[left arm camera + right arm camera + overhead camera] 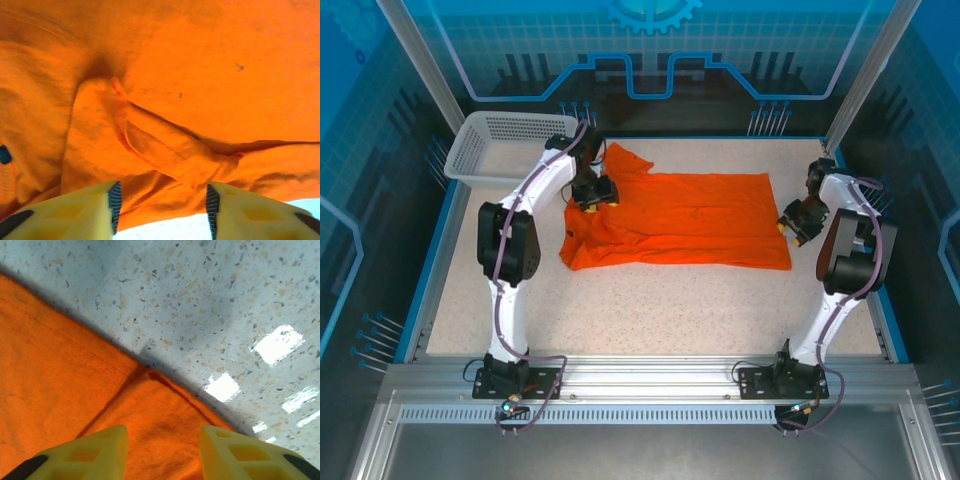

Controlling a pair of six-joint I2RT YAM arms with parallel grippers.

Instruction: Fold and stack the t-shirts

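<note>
Speckled table [650,300] carries the orange t-shirt [690,225], spread just beside the white mesh basket [485,181]; soft, light and limp, it likely wants pinching at edge hems, where left gripper [593,195] (basket end) and right gripper [792,225] (far end) hover, jaws parted, empty.

Place: a robot lab cell by the look of it, no home or shop.
Walls: blue panels [520,60] printed with circuit lines and a gear emblem [650,12] close it in.
Frame: a grooved aluminium rail [650,385] runs along the near edge.
Machines: a left arm [508,248] and a right arm [850,258] are bolted side by side to that rail.
Counter: a speckled counter [650,310] with a blue rim.
</note>
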